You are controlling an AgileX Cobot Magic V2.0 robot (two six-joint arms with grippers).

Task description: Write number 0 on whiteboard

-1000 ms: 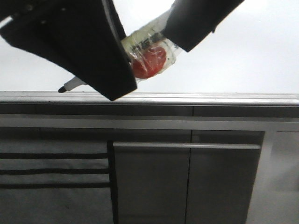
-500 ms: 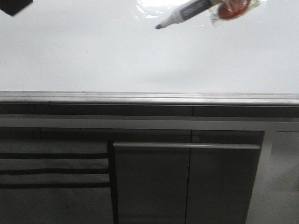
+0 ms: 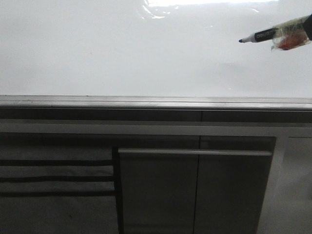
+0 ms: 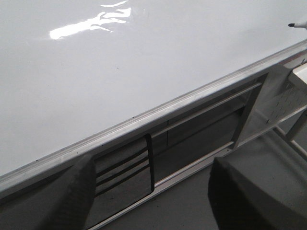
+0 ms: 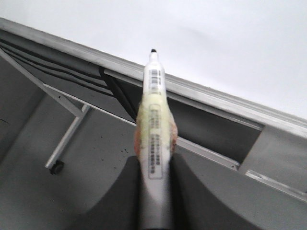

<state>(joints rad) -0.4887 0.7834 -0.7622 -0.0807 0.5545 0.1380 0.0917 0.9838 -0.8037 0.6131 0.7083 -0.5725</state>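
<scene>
1. Looking at the front view, the board fills the whole upper half, glossy white with glare streaks near the top, and its grey metal frame runs straight across the middle.
2. No 0 anywhere on it that I can see, the surface looks blank in all three views.
3. The marker pokes in from the right edge, lying nearly level, black tip pointing left. It sits in front of the upper right part of the board. Can't tell if the tip touches the surface.
4. There's clear tape with something red-orange wrapped round the marker's back end.
5. From the right wrist view, the right gripper is clamped on the marker, dark fingers pressed against both sides of the barrel. The tip there sits just past the frame, over the board.
6. The left gripper is holding nothing, its two dark fingers spread wide apart, hanging near the frame with the board beyond.
7. In that left wrist view just the marker's tip shows at the far edge.
8. Below the frame there are dark grey cabinet panels with a rail across them.
</scene>
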